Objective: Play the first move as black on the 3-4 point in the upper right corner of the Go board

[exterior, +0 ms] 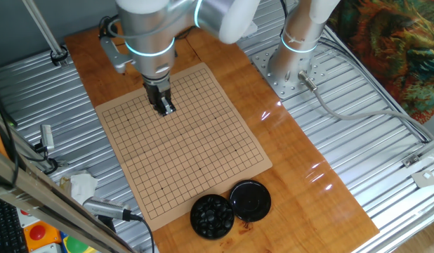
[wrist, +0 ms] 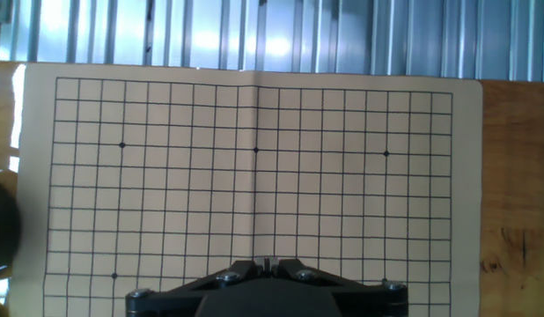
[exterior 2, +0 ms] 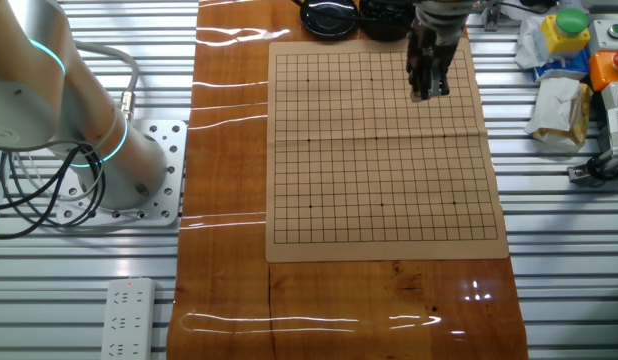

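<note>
The Go board (exterior: 182, 140) lies flat on the wooden table, and its grid carries no stones. It also shows in the other fixed view (exterior 2: 384, 150) and fills the hand view (wrist: 254, 176). My gripper (exterior: 164, 105) hangs well above the board, over its middle, and it shows in the other fixed view (exterior 2: 429, 90) too. In the hand view the gripper (wrist: 267, 261) has its jaws closed together. No black stone shows between the fingertips. A round black bowl (exterior: 212, 216) holds several black stones.
The flat black lid (exterior: 251, 199) lies beside the bowl at the board's near end; both show at the top of the other fixed view, lid (exterior 2: 327, 15) and bowl (exterior 2: 385, 18). The arm's base (exterior: 294, 70) stands right of the board. Clutter sits at the left table edge (exterior: 83, 186).
</note>
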